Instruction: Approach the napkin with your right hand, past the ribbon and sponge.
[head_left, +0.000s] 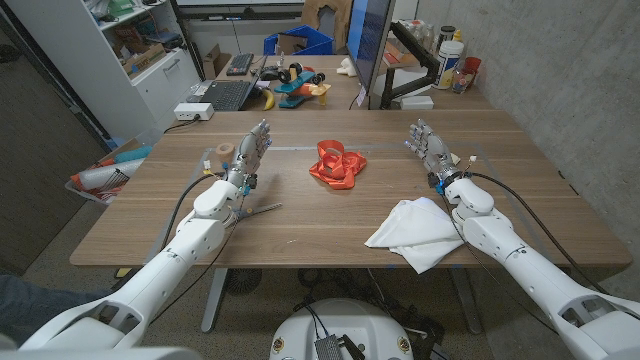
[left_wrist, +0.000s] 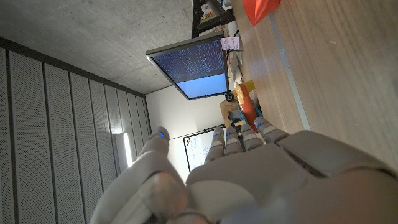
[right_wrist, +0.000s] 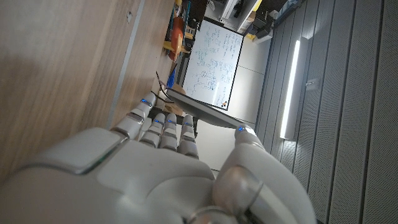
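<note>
Reaching for the napkin from here carries some risk, I think. The right hand is held level near the far right part of the table, fingers straight and a little apart, holding nothing. The napkin lies closer to the robot, near the front edge, just beside and partly under the right forearm. So the hand must come back toward the robot, and the forearm or wrist could drag the cloth and push it off the edge. The cable on that arm may also catch a fold.

The red ribbon sits in the middle of the table, well apart from the right hand; a wide sweep to the left could brush it. The left hand is level as well, fingers apart and empty, with a thin metal tool on the table just beside its wrist.

Some things I cannot make out. I do not find a sponge for sure; a small tan object beside the left hand is too small to tell. The right wrist view gives mostly the palm side of the hand and bare wood. The left wrist view cuts the ribbon at the picture's edge.
</note>
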